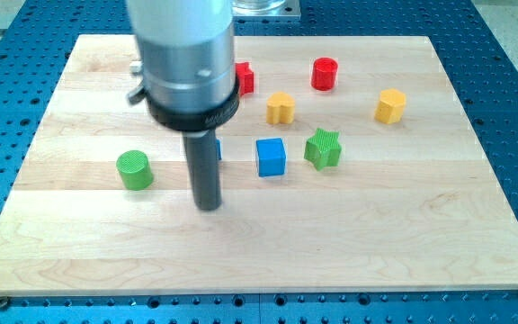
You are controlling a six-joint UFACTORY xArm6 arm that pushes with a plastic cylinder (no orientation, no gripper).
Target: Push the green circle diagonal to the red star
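The green circle (135,169), a short ridged cylinder, stands on the wooden board (403,234) at the view's left. The red star (244,77) lies near the view's top, half hidden behind the arm's grey body. My tip (208,207) rests on the board to the right of the green circle, apart from it, and below the red star. A blue block (218,149) shows only as a sliver behind the rod.
A blue cube (271,157) and a green star (323,148) sit right of the rod. A yellow heart-like block (281,108), a red cylinder (325,74) and a yellow block (389,105) lie toward the view's top right. A blue perforated table (511,108) surrounds the board.
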